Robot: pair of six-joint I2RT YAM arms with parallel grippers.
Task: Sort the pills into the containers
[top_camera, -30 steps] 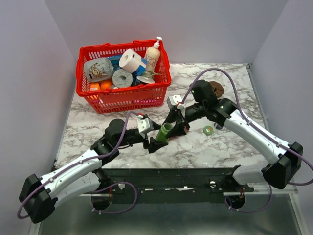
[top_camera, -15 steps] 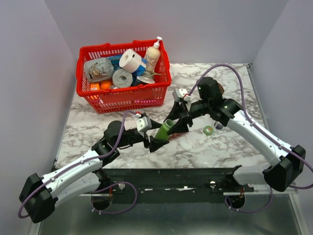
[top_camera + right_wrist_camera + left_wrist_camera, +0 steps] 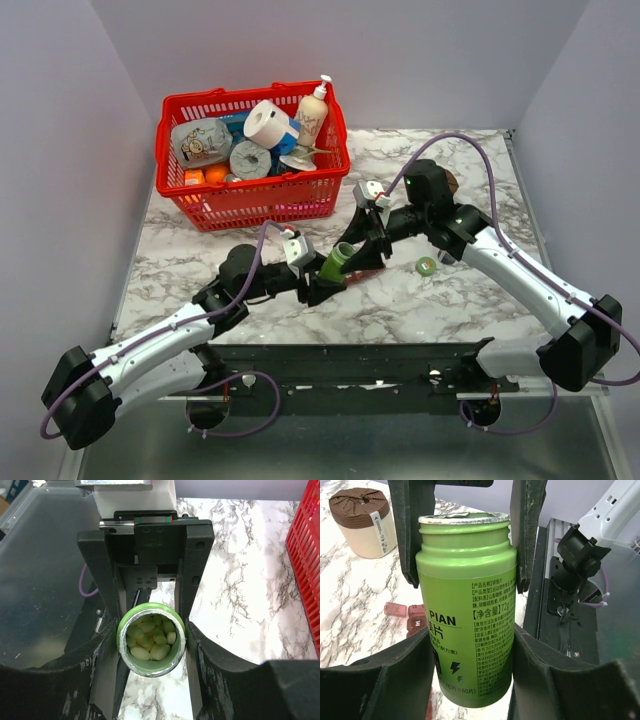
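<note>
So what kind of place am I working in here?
Probably a robot test cell, not a real home: plain walls box in a marble-pattern table, with a red shopping basket of household goods staged on it.

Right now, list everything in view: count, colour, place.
pill bottle: one, green, uncapped, held over the table by the right gripper
pills: many, pale yellow, inside the pill bottle
pill organizer: one, dark red-brown, on the table under the pill bottle, mostly hidden
bottle cap: one, green and white, on the table right of the pill bottle
jar: one, cream with a brown lid, far side of the table
basket: one, red, far-left corner, full of goods
toilet roll: one, white, in the basket
pump bottle: one, cream, in the basket
table: one, white-grey marble
left gripper: black, closing on the bottle's body
right gripper: black, shut on the bottle's neck
</note>
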